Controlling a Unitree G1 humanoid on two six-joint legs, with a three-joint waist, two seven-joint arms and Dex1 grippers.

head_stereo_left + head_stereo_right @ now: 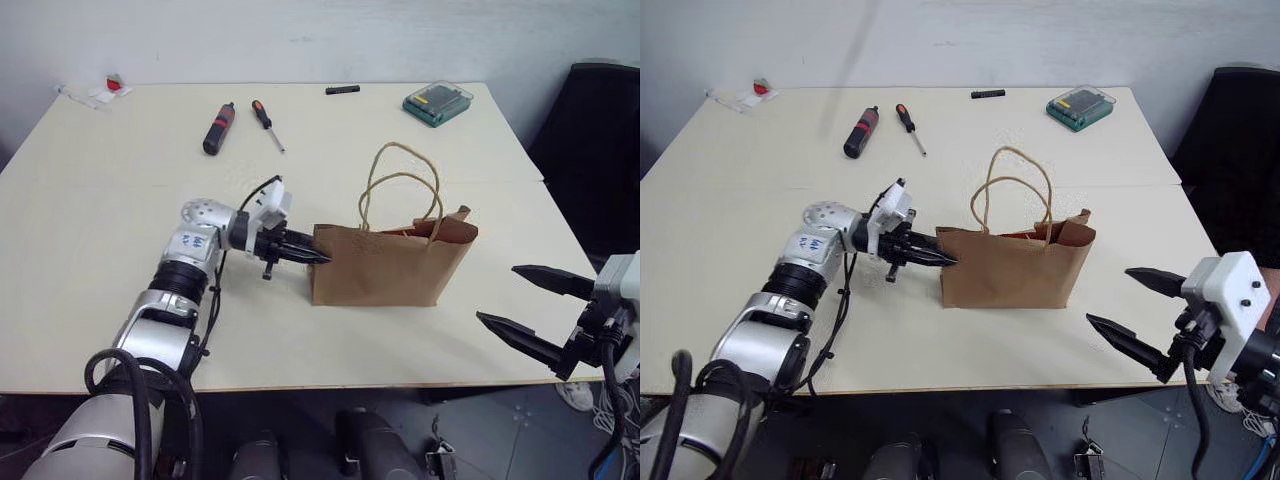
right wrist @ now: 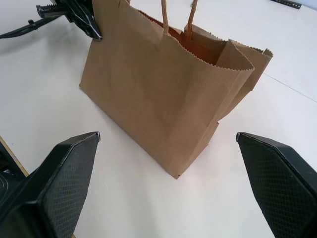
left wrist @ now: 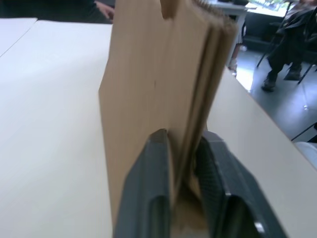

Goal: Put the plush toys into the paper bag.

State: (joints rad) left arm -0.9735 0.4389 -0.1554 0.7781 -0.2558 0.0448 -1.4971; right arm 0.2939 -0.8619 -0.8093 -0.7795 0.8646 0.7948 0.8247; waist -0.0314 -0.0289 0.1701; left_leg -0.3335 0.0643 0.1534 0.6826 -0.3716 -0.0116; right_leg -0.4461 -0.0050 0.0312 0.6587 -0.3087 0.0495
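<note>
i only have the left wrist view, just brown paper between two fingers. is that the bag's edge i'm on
Observer: Yes. The left gripper is pinching the side edge of the paper bag, which stands upright on the table.
Operator: where's the other arm
Observer: The right gripper hangs off the bag's right side, apart from it, jaws wide open and holding nothing.
Operator: anything in the bag yet
Observer: The right wrist view shows an orange tint inside the bag's mouth; what lies there I cannot tell.
</note>
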